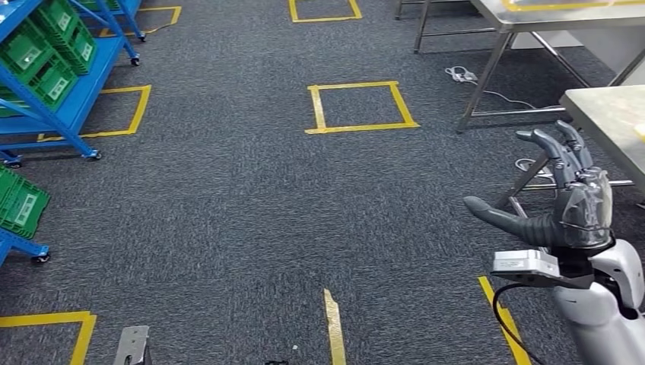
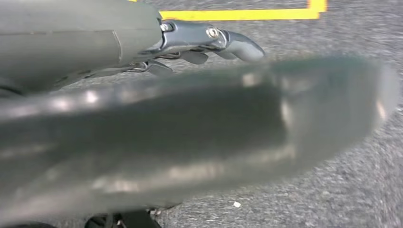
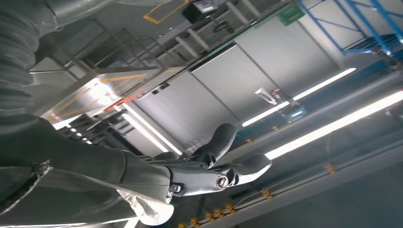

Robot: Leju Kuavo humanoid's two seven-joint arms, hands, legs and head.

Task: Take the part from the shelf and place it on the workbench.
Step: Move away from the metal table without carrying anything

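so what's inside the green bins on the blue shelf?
Nothing can be made out inside the green bins on the blue shelf: their white-labelled fronts face the head view, covering whatever they hold. No part shows.

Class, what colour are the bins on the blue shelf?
Green bins, clearest in the head view.

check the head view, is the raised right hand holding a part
No, the right hand is raised with its fingers spread apart and nothing between them, beside the grey metal workbench.
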